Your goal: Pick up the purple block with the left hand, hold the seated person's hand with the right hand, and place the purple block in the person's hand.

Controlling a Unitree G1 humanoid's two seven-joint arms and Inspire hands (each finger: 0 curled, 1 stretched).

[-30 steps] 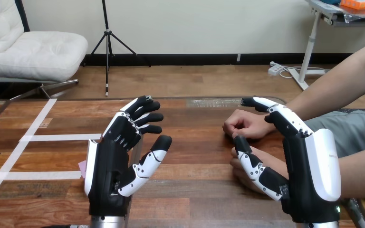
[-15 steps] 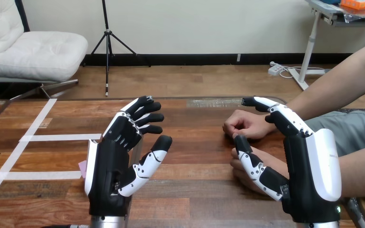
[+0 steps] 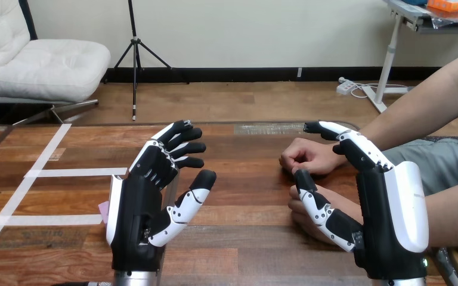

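My left hand [image 3: 140, 214] is raised above the table at the lower left, open, with relaxed fingers and nothing in it. A small corner of the purple block [image 3: 103, 210] peeks out on the table just left of that hand; most of it is hidden behind the hand. My right hand [image 3: 381, 220] is raised at the lower right, open. The person's near hand [image 3: 301, 211] lies on the table behind its thumb; whether they touch I cannot tell. The person's far hand [image 3: 307, 156] rests closed on the table beyond.
White tape lines [image 3: 53, 173] cross the wooden table [image 3: 244, 179] at the left. The person's forearms [image 3: 417, 113] come in from the right side.
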